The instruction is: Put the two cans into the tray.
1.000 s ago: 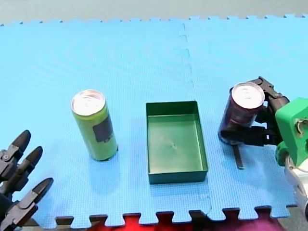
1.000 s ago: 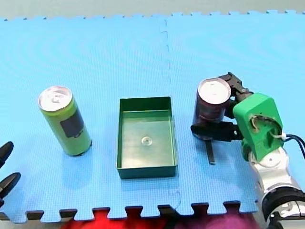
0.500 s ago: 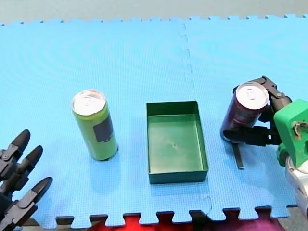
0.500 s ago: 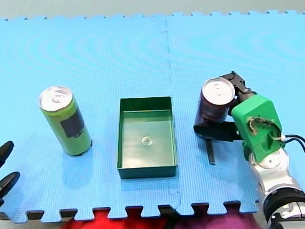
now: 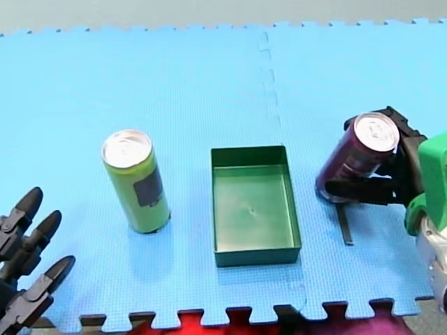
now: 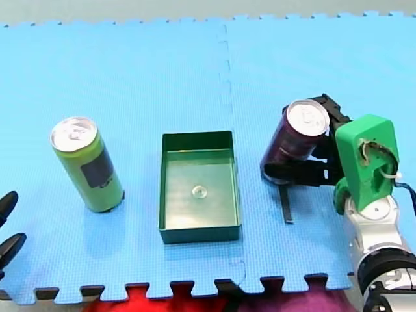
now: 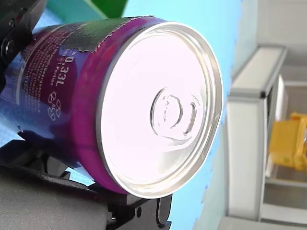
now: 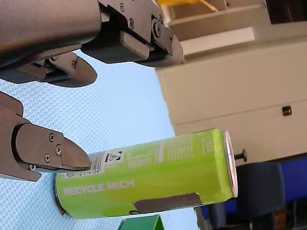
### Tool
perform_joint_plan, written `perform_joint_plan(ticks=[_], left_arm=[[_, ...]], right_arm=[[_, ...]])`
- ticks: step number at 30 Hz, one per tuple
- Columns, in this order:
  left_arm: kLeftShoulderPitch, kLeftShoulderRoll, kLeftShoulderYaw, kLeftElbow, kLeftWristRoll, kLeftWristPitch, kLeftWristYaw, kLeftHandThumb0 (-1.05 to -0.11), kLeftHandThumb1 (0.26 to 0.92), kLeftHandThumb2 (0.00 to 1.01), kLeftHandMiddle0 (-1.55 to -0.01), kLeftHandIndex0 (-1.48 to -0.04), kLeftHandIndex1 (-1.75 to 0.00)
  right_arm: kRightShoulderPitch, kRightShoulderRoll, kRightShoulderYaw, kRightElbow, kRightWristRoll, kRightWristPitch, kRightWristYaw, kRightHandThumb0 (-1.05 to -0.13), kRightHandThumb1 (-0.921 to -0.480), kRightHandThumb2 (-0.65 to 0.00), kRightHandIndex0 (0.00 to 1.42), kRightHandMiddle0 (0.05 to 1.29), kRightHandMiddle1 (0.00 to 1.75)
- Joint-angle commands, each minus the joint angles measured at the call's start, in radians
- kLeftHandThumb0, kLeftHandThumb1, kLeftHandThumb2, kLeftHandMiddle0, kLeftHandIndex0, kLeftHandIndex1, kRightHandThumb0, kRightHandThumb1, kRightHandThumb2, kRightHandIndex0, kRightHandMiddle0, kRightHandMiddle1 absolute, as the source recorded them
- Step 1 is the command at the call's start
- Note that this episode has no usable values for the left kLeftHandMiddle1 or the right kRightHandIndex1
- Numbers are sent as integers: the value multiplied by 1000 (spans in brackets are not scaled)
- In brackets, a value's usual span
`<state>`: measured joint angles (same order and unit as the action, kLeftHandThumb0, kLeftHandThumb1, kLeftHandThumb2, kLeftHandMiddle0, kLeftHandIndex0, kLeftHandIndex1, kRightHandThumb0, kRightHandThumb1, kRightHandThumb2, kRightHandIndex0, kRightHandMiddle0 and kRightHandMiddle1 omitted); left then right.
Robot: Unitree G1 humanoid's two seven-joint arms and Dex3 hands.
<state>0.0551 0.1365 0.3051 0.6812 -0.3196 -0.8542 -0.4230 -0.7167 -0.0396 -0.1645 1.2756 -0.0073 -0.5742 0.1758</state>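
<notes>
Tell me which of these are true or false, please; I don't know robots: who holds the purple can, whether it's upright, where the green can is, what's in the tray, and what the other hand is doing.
1. The right hand grips the purple can. True.
2. The purple can stands straight upright. False: it is tilted, top leaning away from the tray.
3. The green can lies inside the tray. False: it stands upright on the mat, left of the tray.
4. The tray holds no can. True.
5. The left hand, at the mat's near left corner, holds nothing. True.
</notes>
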Motion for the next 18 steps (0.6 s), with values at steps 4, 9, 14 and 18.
perform_joint_plan(ticks=[4, 9, 14, 18], left_arm=[[2, 5, 3, -2, 1, -1, 2, -1048, 921, 155, -448, -398, -4], [6, 1, 1, -11, 1, 5, 5, -1048, 921, 151, -449, -399, -3], [10, -2, -2, -21, 3, 14, 10, -1048, 921, 146, -450, -400, -4], [12, -3, -4, -29, 5, 19, 14, -1048, 921, 145, -451, -402, -4]], right_arm=[[-19, -3, -14, -29, 27, -25, 17, -274, -846, -10, 916, 547, 1746], [-22, -14, -14, -47, 33, -42, 30, -266, -840, -5, 924, 554, 1746], [-20, -21, -11, -63, 35, -61, 48, -261, -836, -3, 930, 560, 1746], [-28, -23, -9, -67, 35, -68, 50, -257, -834, -1, 934, 563, 1746]])
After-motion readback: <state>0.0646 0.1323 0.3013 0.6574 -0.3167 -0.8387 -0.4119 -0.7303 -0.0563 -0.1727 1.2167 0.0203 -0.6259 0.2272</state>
